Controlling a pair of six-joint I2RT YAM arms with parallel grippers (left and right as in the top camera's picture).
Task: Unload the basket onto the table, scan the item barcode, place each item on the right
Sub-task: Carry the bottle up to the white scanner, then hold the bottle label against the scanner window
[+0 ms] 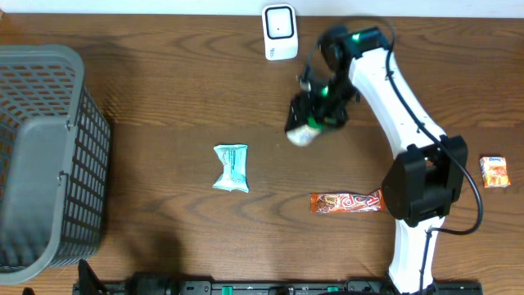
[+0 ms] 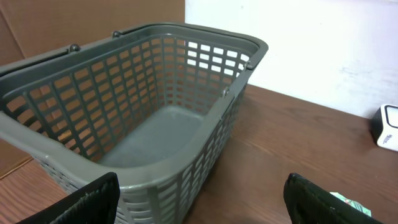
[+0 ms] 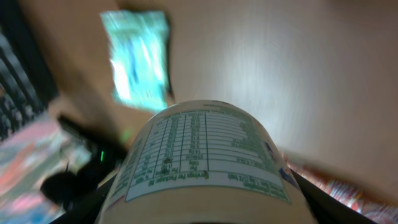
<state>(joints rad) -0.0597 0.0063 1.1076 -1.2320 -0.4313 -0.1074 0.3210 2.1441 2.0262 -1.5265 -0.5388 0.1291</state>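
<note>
Overhead, a brown desk [image 1: 164, 123] carries one grey basket [image 1: 90, 164] at the left, one white scanner [image 1: 279, 33] at the back, one teal packet [image 1: 231, 167] near the middle, one chocolate bar [image 1: 345, 201] toward the front and one orange packet [image 1: 494, 172] far right. One tub [image 1: 301, 135] sits in the right gripper [image 1: 311, 123], near the scanner and slightly to its right. That gripper is clamped on the tub's sides, its printed label facing the wrist camera. The left gripper [image 2: 205, 205] hangs beside the basket, spread wide, holding nothing.
</note>
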